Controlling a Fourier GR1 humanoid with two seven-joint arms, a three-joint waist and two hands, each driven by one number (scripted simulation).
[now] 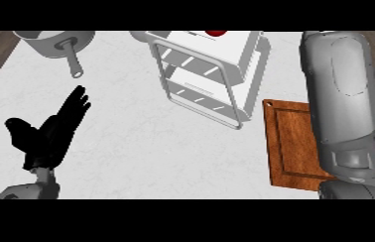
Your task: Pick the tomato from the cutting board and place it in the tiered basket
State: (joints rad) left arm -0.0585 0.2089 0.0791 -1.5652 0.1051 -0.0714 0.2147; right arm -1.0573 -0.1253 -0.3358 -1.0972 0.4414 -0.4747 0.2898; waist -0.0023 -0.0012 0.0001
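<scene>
**Tomato in Basket Top Tier; Right Hand Out of Sight**

A pale, faintly marbled counter is shown across most of the frame. A tiered basket of white wire and flat white panels is seen at upper centre, its rectangular rails running down toward the middle of the frame. A red, rounded tomato is seen at the basket's top edge, on the white upper tier; only a small part of it is visible, the rest being cut off by the upper limit of the scene.

A wooden cutting board is placed at the right of the frame. It is rectangular, reddish-brown, with a grooved border and a small hole near its upper left corner. Its right side is covered by the grey forearm.

A grey metal pan with a straight handle is located at upper left; its far rim is cut off.

The left hand is shown at lower left, black, with fingers straight and spread and the thumb held apart. Nothing is held in it. It is well apart from the tomato, which lies up and to the right of it.

The right forearm, smooth grey and rounded, is extended up the right edge. The right hand itself is not visible, so its state cannot be told.
</scene>
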